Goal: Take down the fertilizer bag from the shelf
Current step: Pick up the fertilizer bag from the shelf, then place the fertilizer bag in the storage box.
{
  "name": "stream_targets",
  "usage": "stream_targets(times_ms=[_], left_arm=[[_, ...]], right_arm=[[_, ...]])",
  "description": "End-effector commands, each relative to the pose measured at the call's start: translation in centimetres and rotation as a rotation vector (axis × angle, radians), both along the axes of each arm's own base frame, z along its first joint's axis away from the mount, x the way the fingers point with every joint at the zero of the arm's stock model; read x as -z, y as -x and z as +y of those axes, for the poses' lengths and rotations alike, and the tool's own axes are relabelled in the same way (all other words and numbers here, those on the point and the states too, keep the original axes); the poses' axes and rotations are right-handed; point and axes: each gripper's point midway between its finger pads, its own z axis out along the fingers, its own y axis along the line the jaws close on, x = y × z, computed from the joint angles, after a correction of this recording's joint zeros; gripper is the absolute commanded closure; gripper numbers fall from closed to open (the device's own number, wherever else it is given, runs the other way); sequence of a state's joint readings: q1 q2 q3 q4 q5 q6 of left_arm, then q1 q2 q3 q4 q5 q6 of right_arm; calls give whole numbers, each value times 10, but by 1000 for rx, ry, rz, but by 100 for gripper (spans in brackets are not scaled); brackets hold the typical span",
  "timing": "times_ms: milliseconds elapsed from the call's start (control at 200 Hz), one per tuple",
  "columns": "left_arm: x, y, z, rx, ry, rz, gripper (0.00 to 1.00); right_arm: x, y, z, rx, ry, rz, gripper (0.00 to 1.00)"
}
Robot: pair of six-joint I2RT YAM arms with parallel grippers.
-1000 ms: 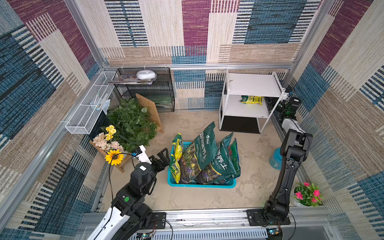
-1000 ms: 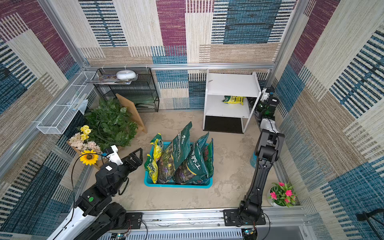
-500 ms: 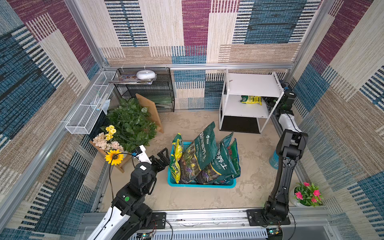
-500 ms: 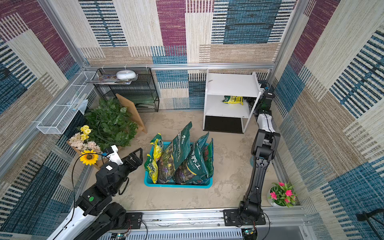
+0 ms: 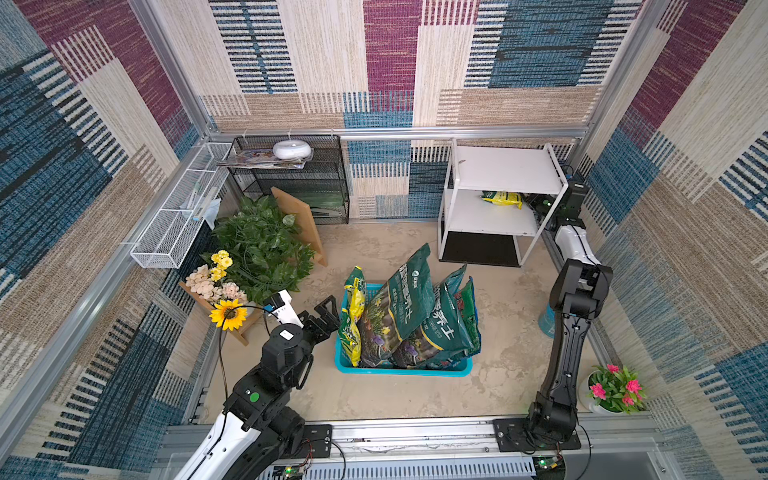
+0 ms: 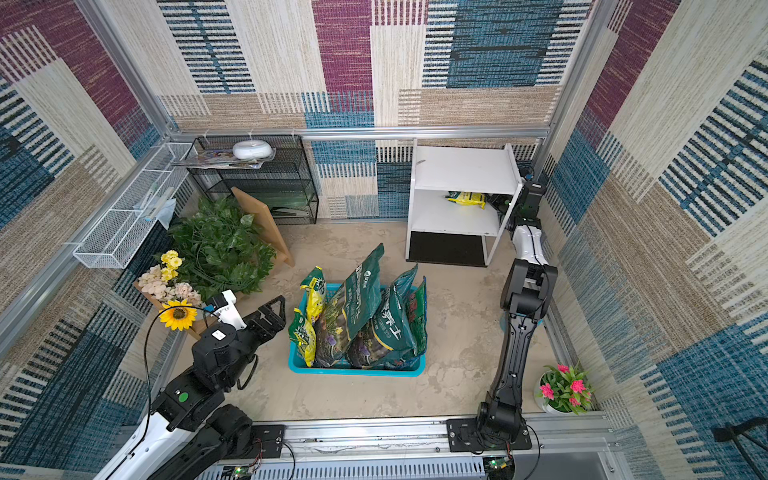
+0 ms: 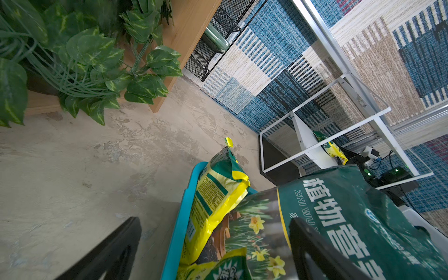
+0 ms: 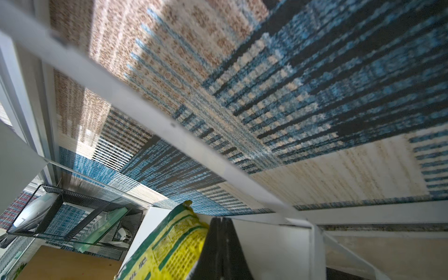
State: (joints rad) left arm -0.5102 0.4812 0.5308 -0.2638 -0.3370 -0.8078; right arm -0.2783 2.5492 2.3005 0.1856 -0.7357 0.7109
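Note:
The fertilizer bag, yellow and green, lies on the middle board of the white shelf at the back right. My right gripper reaches in from the shelf's right side. In the right wrist view its fingers are pressed together at the bag's edge, shut on it. My left gripper hangs open beside the blue basket, holding nothing. The left wrist view shows the left gripper open and the bag far off on the shelf.
A blue basket in mid-floor holds several green and yellow bags. A leafy plant, a wooden board, a black mesh rack and a white wire basket stand at the left. A pink-flowered pot sits front right.
The right arm has stretched farther back, bringing its gripper into the shelf's middle tier beside the bag, and the gripper has shut. The left arm has not moved.

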Motion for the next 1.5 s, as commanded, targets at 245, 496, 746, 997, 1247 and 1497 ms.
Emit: stream_targets(times_ms=[245, 496, 746, 997, 1247, 1497], left_arm=[[-14, 1, 3, -8, 15, -47, 1], [-15, 2, 3, -6, 19, -49, 1], [-15, 3, 4, -9, 16, -50, 1], [-17, 4, 3, -3, 23, -53, 1], [-19, 5, 3, 4, 32, -58, 1], [-23, 9, 4, 6, 41, -69, 1]], right_arm=[[-37, 51, -41, 139, -51, -67, 100], [-41, 99, -68, 217, -77, -137, 100], [-69, 144, -96, 368, -45, -248, 100], [-77, 184, -126, 551, -63, -277, 100], [-87, 214, -106, 573, -11, -343, 100], [-81, 245, -66, 564, -5, -290, 100]])
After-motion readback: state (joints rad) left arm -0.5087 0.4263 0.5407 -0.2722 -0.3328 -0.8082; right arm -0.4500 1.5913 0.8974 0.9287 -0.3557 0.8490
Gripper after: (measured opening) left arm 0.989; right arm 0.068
